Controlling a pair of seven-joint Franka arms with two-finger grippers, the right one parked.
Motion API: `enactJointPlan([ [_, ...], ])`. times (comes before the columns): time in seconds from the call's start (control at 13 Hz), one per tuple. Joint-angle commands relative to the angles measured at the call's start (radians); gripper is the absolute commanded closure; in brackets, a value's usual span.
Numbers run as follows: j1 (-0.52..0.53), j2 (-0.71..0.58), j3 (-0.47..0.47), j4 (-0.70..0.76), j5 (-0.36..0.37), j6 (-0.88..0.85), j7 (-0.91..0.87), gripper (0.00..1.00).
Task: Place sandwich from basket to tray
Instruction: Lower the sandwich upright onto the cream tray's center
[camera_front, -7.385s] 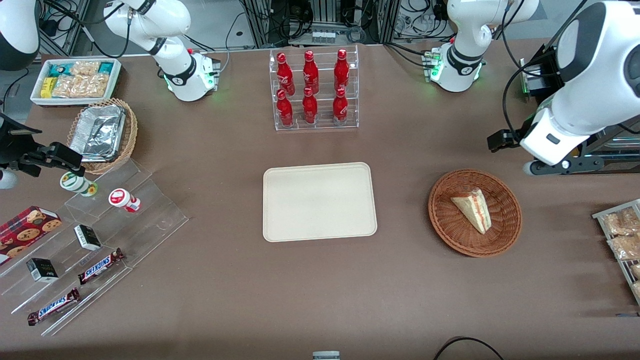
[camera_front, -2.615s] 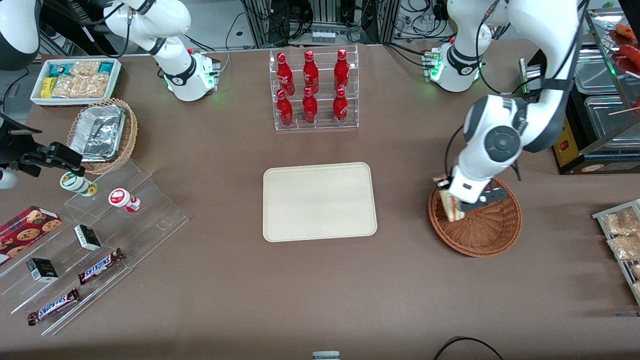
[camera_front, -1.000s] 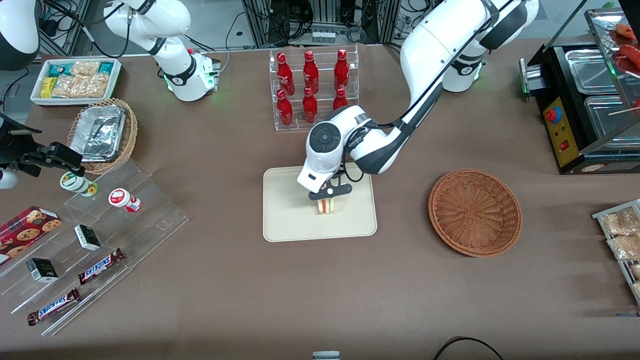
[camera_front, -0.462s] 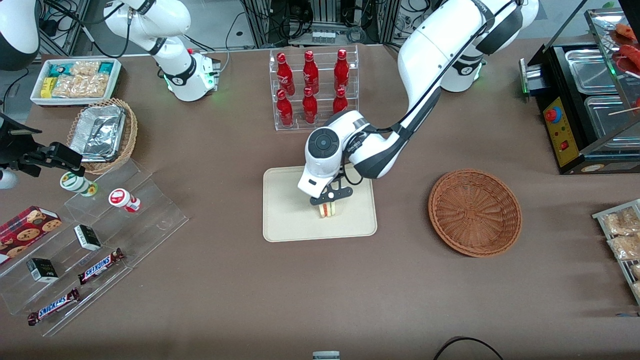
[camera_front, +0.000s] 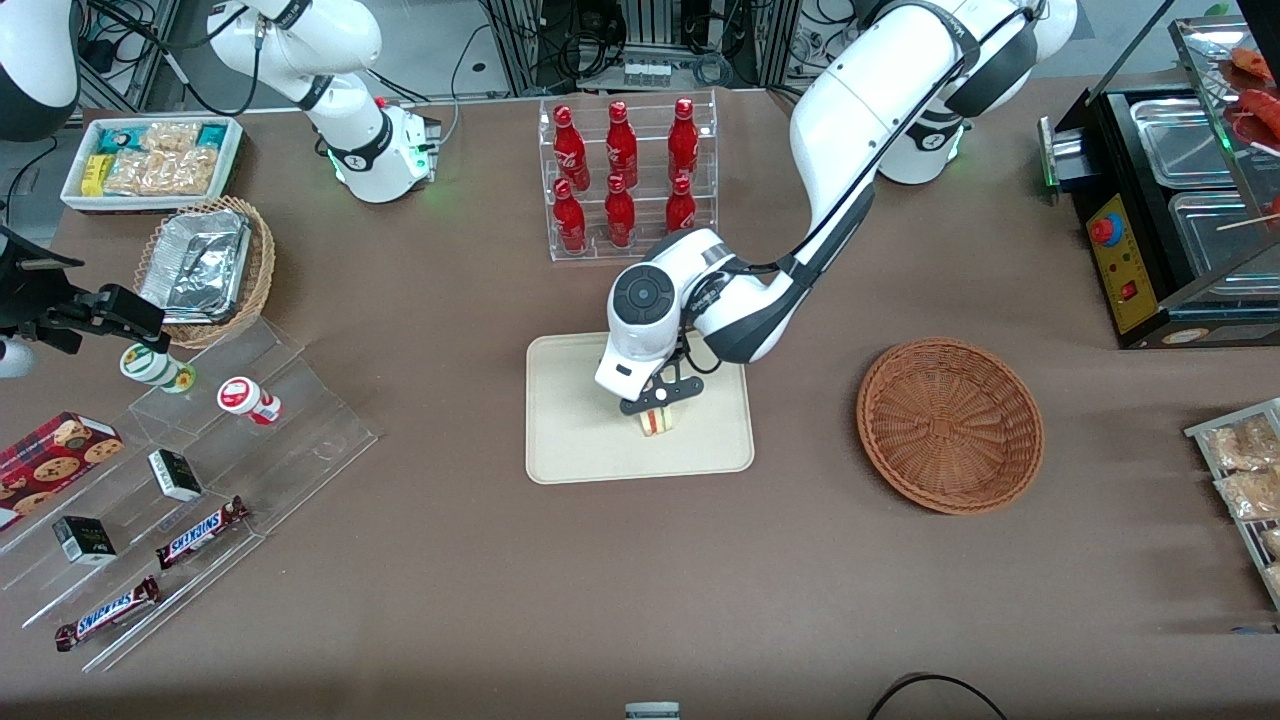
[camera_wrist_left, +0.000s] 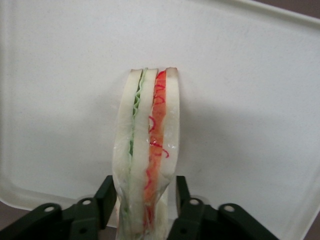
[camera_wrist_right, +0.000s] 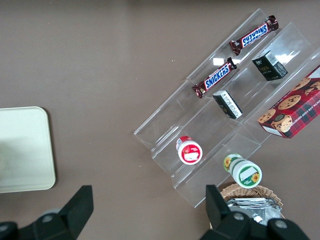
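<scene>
The left arm reached down over the tray (camera_front: 570, 440), its wrist bent toward the front camera. The gripper (camera_front: 656, 403) was clamped on the sandwich (camera_front: 657, 421), held on edge at the tray surface. The basket (camera_front: 950, 425) sat beside the tray.

Table (camera_front: 450, 580): brown, fills the frame.
Tray (camera_front: 580, 440): flat, mid-frame.
Basket (camera_front: 950, 425): beside the tray, toward the working arm's end.
Bottle rack (camera_front: 630, 180): upper middle.
Acrylic steps (camera_front: 300, 420): parked arm's end.
Gripper (camera_front: 655, 404): above the tray, clamping the sandwich (camera_front: 657, 422).
</scene>
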Motion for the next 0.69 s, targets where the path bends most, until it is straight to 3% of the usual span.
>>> enactJointPlan([
  [0.0,-0.021,-0.019,0.013,0.047,0.019,-0.050,-0.027,0.00],
  [0.31,-0.007,-0.095,0.013,0.078,0.019,-0.156,-0.001,0.00],
  [0.62,0.073,-0.181,0.013,0.067,0.010,-0.311,0.227,0.00],
])
